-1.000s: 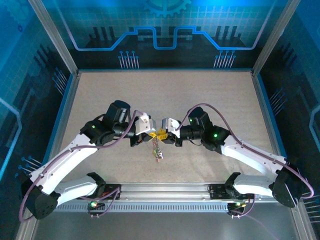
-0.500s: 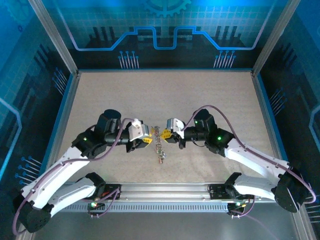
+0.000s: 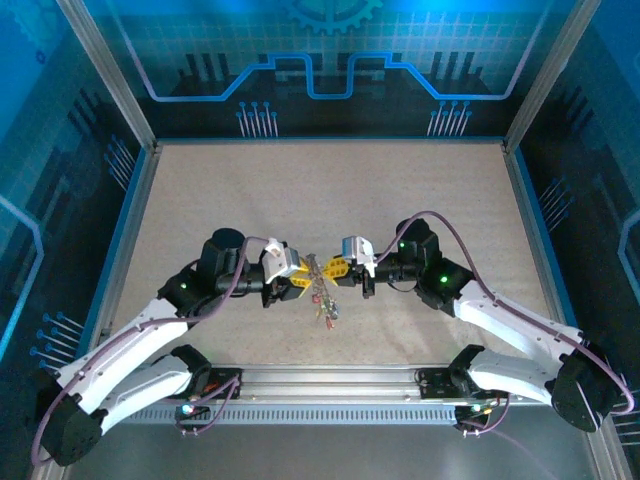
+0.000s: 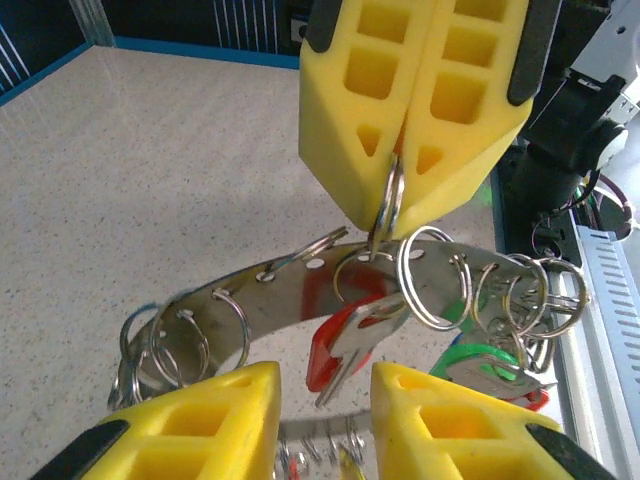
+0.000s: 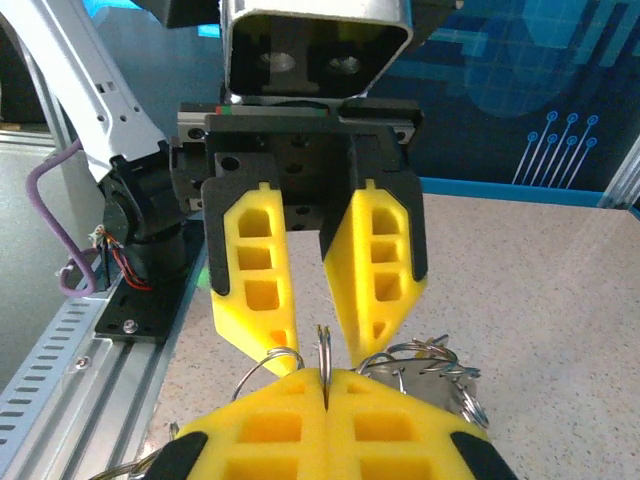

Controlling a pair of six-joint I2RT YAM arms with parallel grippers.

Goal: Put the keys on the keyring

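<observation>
from above, the left gripper and right gripper sit just either side of centre frame, apart where a second ago they met; the keyring hangs between them, the keys dangling below and fanned wider than before. in the left wrist view, the left gripper at the bottom edge has let go, its jaws partly open on nothing, while the right gripper at the top is clamped on a small ring hooked to the keyring. in the right wrist view, the right gripper pinches that small ring at the bottom; the left gripper gapes above. we judge the bundle now hangs from the right alone, freeing the left for another key.
</observation>
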